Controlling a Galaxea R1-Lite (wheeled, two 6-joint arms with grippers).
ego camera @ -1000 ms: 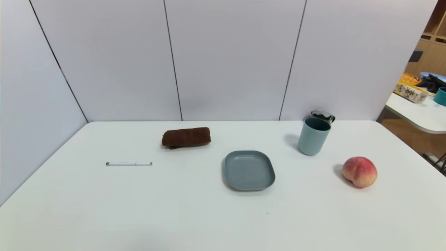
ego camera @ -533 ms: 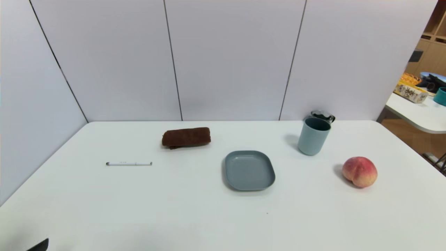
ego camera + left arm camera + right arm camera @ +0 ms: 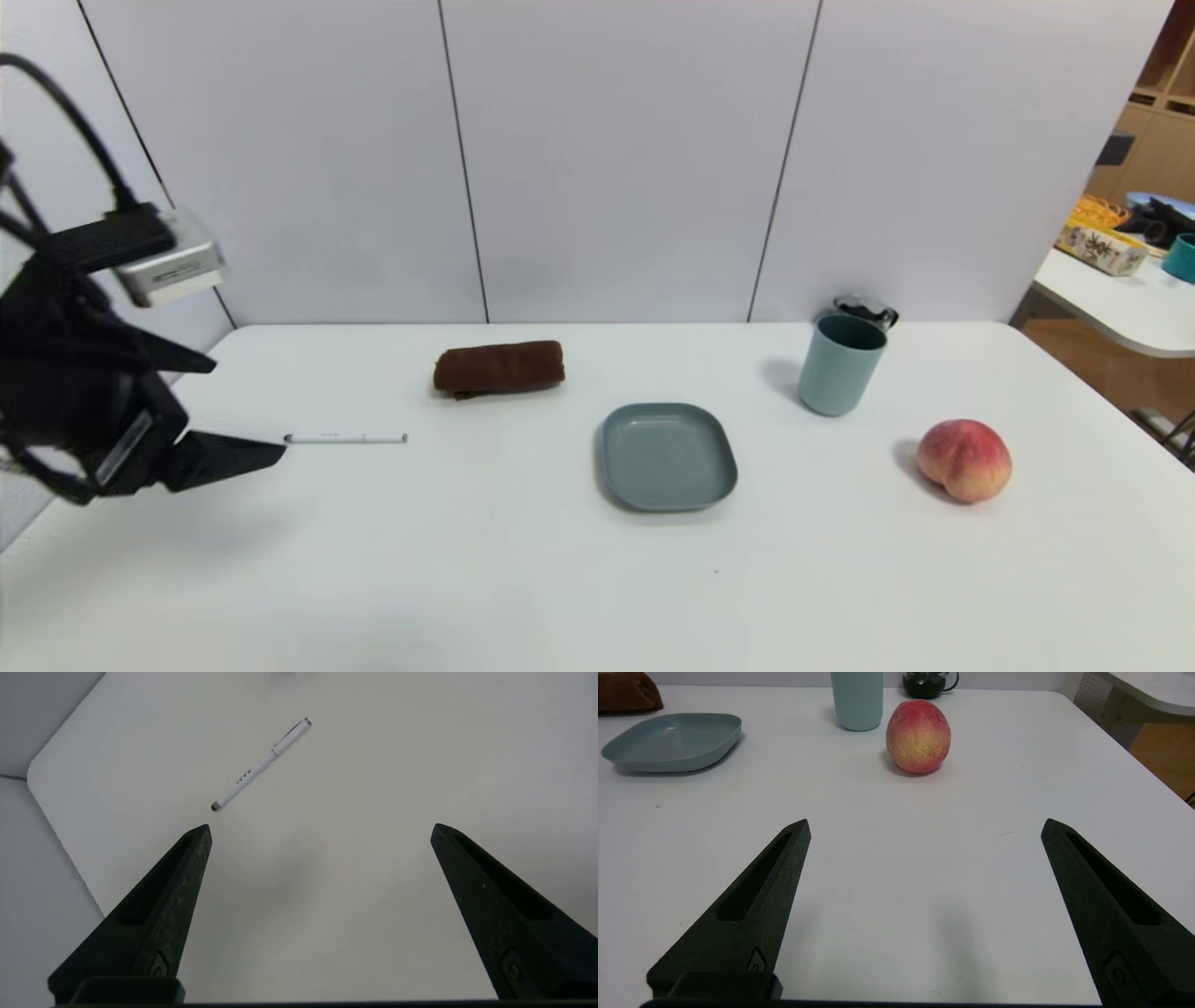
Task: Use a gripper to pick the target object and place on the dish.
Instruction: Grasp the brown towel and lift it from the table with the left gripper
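Observation:
The dark brown rolled towel lies toward the back of the white table, left of centre; one end of the towel shows in the right wrist view. The grey-blue dish sits empty at the table's middle, to the right of and nearer than the towel. My left gripper hovers over the table's left side, well left of the towel, open and holding nothing. In its wrist view the left gripper spans bare table. My right gripper is open and empty near the front, outside the head view, with the peach ahead of it.
A thin white pen lies just beyond the left fingertip; the pen also shows in the left wrist view. A grey-blue cup and a dark glass mug stand at the back right. A peach rests right of the dish. Grey panels wall the back and left.
The left arm has risen from the lower left edge of the head view into full sight over the table's left side. The objects on the table have not moved.

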